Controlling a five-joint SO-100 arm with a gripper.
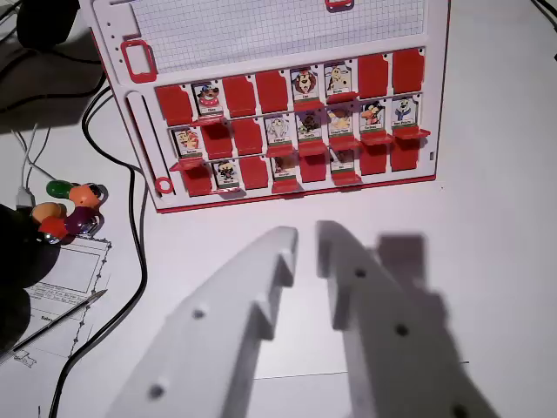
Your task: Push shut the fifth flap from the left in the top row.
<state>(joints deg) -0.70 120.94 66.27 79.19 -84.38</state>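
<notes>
A white and red flap board [261, 35] lies on the white table in the upper half of the wrist view, with three rows of flaps. In the top row some flaps show picture cards and others show plain red. The fifth flap from the left [304, 83] shows a cartoon face, and so does the sixth flap [338, 78] beside it. My gripper [306, 237] hangs below the board, well short of its front edge. Its white fingers [261, 287] stand a narrow gap apart with nothing between them.
Black cables [137, 235] run down the left side of the board. Small coloured pieces [70, 207] sit at the left above a printed sheet [61, 287] with a pen [65, 318] on it. A dark shape [16, 261] fills the lower left edge.
</notes>
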